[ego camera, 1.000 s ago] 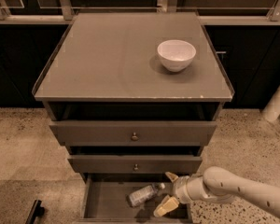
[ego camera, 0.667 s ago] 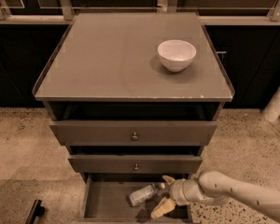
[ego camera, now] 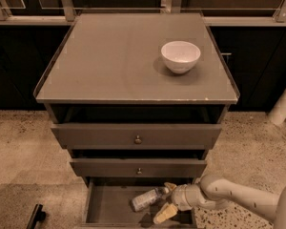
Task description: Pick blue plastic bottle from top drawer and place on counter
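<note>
The claw [ego camera: 167, 200] is down low inside the open drawer [ego camera: 105, 205]. This is the bottom drawer, the one that is pulled out. The arm [ego camera: 229, 197] comes in from the right.

Not much has changed in the last second. The arm has moved just a tiny bit to the left, so the claw is a bit closer to the bottle [ego camera: 147, 199]. The bottle has not moved at all. It lies on its side on the drawer floor, near the middle, with one end pointing up and right at the claw.

The claw is spread wide. One finger is up near the back of the drawer and the other is down near the front. The right end of the bottle is just beside the top finger and looks to be going in between the two. I cannot tell if it touches. The claw is not squeezing anything yet.

So I think the robot is still lining up to grab. The slow little move tells me it is being careful. The bottle is round and lies flat, so it could roll away if a finger bumps it.

Next the claw should slide a bit more over the bottle and then squeeze. The lift has not started. The worktop [ego camera: 109, 61] has only the bowl [ego camera: 180, 56] on it, far on the right, so there is lots of room for the bottle.
</note>
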Controlling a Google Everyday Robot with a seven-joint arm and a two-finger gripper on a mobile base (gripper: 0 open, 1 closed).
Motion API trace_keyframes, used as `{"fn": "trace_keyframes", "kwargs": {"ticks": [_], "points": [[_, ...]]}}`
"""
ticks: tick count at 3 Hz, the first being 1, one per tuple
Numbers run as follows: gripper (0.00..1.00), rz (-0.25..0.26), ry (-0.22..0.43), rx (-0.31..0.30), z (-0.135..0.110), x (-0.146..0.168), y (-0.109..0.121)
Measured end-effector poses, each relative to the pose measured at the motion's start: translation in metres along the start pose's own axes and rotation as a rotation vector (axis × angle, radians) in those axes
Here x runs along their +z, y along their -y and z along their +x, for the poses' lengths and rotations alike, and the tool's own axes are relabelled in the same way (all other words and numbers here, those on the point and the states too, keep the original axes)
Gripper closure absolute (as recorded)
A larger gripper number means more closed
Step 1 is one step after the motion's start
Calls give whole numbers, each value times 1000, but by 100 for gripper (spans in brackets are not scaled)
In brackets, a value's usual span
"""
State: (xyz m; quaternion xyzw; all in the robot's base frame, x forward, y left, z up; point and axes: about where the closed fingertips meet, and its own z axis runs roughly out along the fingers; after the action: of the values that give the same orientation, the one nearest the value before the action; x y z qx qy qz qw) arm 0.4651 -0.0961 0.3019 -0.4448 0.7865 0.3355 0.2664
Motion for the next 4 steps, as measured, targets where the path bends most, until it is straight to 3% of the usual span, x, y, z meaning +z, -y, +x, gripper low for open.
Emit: {"fn": "trace_keyframes", "kwargs": {"ticks": [2,3,4], "points": [[0,66,87,40,23,21,23],[0,75,101,86,41,60,64],[0,80,102,83,39,60,69]]}}
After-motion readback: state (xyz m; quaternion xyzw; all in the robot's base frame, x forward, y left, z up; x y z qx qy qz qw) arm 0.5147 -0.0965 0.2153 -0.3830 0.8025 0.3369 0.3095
